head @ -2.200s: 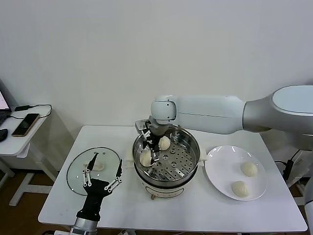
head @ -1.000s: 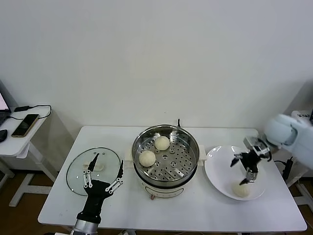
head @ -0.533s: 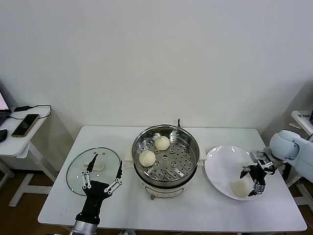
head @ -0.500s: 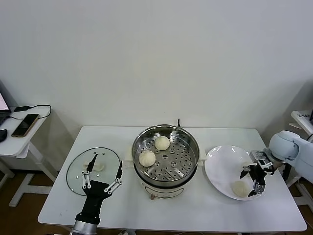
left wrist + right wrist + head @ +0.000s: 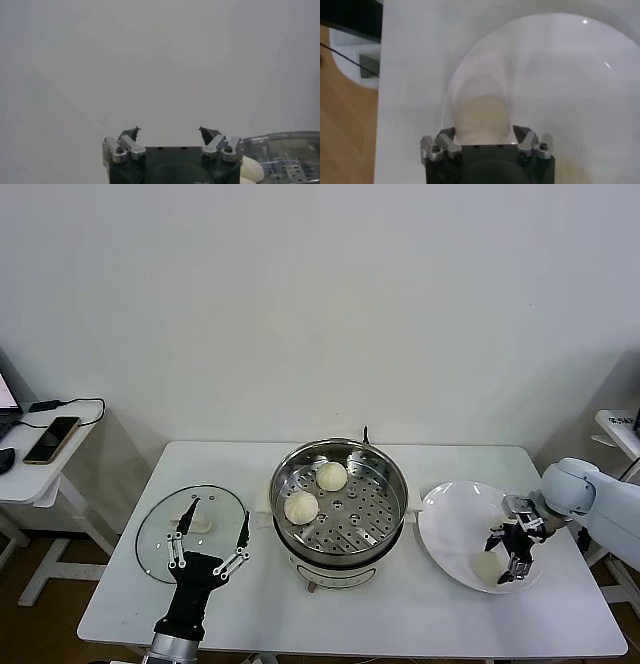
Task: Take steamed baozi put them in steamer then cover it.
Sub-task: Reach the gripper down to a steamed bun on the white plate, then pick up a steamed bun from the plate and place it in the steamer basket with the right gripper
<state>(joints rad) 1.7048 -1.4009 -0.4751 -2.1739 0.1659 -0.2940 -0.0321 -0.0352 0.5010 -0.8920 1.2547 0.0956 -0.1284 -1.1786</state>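
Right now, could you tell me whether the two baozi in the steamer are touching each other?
Apart. The head view shows bare perforated tray between the rear baozi and the front baozi inside the steamer.

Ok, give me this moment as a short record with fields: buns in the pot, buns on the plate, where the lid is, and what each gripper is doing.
buns in pot: two cream-white buns on the perforated tray of the shiny steel steamer
buns on plate: two on the flat white round plate; one is partly hidden
lid: clear glass cover flat on the table, left of the steamer
right gripper: open, fingers around one of the plate's buns
left gripper: open, by the cover's near edge
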